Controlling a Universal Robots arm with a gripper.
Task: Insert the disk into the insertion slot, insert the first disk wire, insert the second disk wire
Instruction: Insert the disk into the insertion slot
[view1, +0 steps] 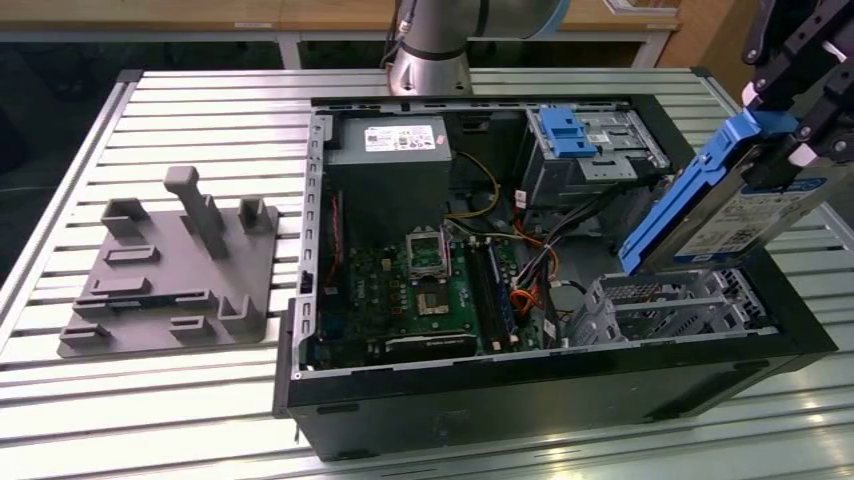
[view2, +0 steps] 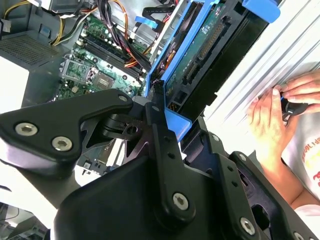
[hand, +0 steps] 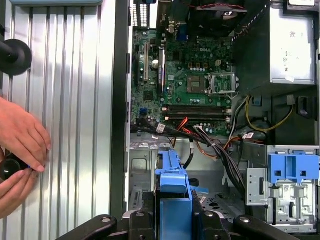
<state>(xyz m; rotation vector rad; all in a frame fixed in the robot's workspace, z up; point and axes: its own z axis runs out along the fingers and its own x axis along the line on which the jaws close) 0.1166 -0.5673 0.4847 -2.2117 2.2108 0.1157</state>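
The hand (view1: 797, 135) is closed on the disk (view1: 731, 215): its black fingers are clamped on the two sides of the blue carrier, as both wrist views show (view2: 165, 116) (hand: 172, 216). The disk (view2: 200, 55) hangs in the air, tilted, with its lower end pointing down into the open computer case (view1: 534, 385). It is above the insertion slot (view1: 667, 305) and not yet inside it; the lower end is near the upper edge of this silver perforated cage, and I cannot tell if it touches. In the first wrist view the blue carrier (hand: 172, 175) stands over the cage (hand: 142, 167), with the black and orange wires (hand: 210, 142) and the green motherboard (hand: 195, 75) beyond it. The taller bay (view1: 594, 150) with the blue latch (view1: 566, 133) is further back. A person's hands hold a small black object away from the case.
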